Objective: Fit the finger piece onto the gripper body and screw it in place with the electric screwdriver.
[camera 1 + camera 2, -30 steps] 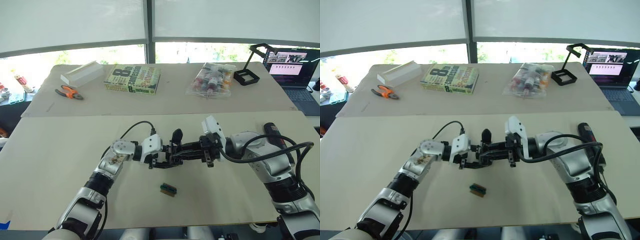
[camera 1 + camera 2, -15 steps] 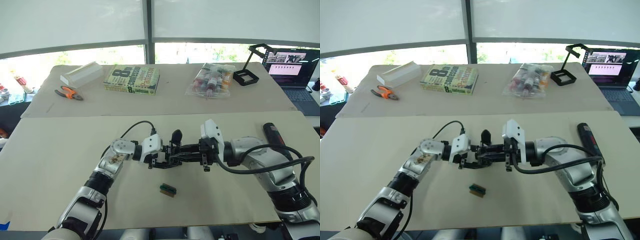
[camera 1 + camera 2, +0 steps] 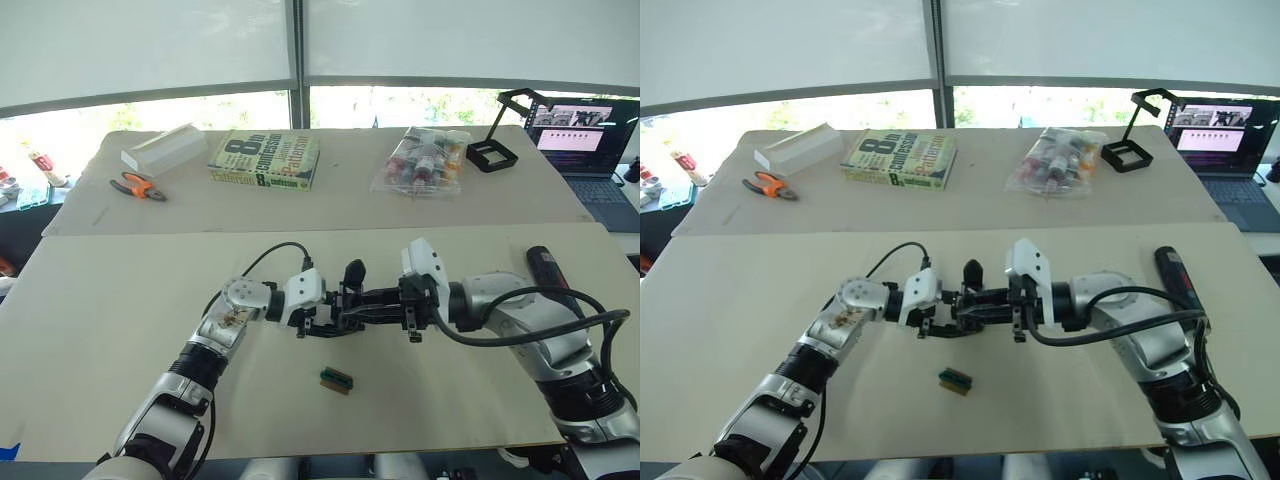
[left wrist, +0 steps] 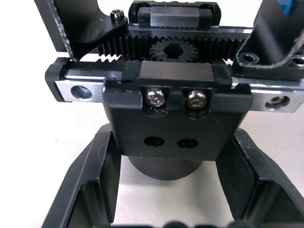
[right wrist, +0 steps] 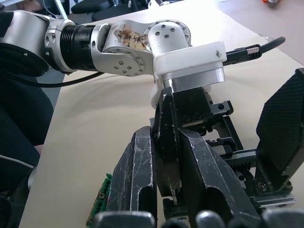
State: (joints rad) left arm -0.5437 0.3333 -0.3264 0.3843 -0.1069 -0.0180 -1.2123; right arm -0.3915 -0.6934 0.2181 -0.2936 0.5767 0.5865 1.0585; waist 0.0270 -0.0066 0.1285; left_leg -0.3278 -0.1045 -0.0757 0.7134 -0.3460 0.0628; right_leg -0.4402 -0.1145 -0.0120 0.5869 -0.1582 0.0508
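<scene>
The gripper body (image 3: 340, 303), a black assembly with toothed rails and one pointed finger standing up, is held just above the near table at its middle. My left gripper (image 3: 322, 318) is shut on its round base, with its fingers (image 4: 90, 190) on either side. My right gripper (image 3: 380, 305) comes in from the right and is shut on the finger piece (image 5: 166, 128), a thin black piece pressed against the body's rail. The electric screwdriver (image 3: 547, 268), black with a red strip, lies on the table at the right, behind my right forearm.
A small green-and-brown block (image 3: 336, 379) lies in front of the grippers. On the far table are a white box (image 3: 163, 146), orange pliers (image 3: 138, 184), a book (image 3: 265, 160), a bag of bottles (image 3: 420, 158), a black stand (image 3: 495, 150) and a laptop (image 3: 585, 140).
My right forearm has dropped lower, so more of the screwdriver shows. The left arm and the gripper body have stayed put.
</scene>
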